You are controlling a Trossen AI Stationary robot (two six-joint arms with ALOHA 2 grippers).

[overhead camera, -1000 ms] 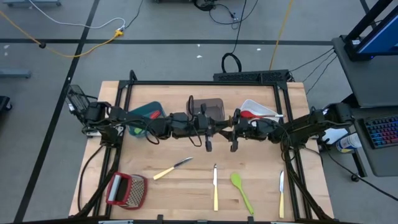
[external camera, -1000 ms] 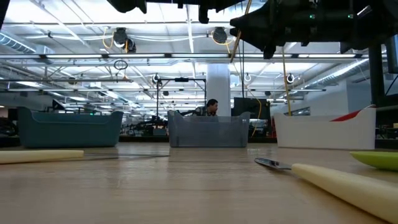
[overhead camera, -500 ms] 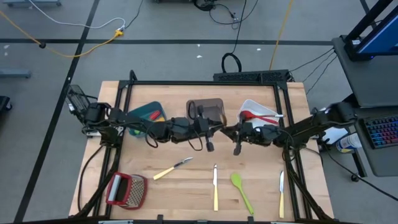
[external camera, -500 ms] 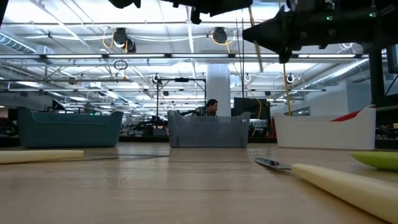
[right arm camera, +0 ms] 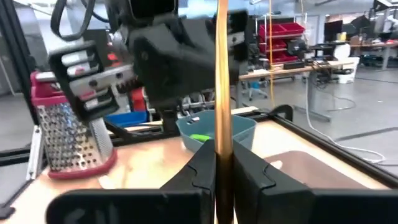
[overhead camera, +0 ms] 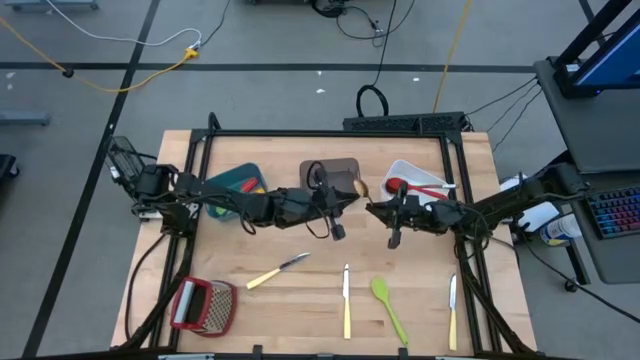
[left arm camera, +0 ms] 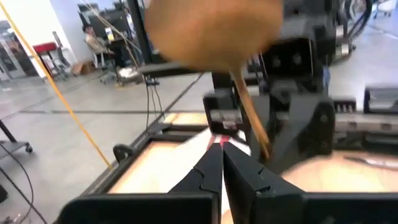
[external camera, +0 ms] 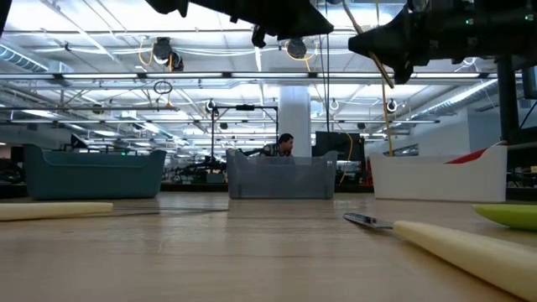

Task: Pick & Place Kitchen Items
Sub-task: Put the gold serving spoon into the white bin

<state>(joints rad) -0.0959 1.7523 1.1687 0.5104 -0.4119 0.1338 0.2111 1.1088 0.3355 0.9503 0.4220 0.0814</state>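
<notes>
A gold spoon (overhead camera: 358, 187) hangs in the air over the table's middle, its bowl by the right corner of the grey bin (overhead camera: 335, 170). My right gripper (overhead camera: 374, 208) is shut on its handle. My left gripper (left arm camera: 221, 149) faces it from the left, fingers shut with nothing between them, just short of the spoon (left arm camera: 211, 31). Three cream-handled knives (overhead camera: 277, 271) (overhead camera: 346, 300) (overhead camera: 452, 310) and a green spatula (overhead camera: 388, 305) lie flat on the table's near half. My right gripper pinches the spoon's thin handle (right arm camera: 222, 118) between its two fingers. The fingers come level from the table's right and lie across the handle. The spoon is lifted clear of the table, with its bowl (overhead camera: 358, 187) toward the far side.
A teal bin (overhead camera: 236, 184), the grey bin and a white bin (overhead camera: 412, 176) holding a red utensil stand in a row at the far side. A red-framed grater (overhead camera: 203, 305) lies at the near left corner. A black frame edges the table.
My right gripper has drawn back toward the table's right edge, so the two grippers stand farther apart than a second ago. The spoon's bowl now shows beside the grey bin in the high view.
</notes>
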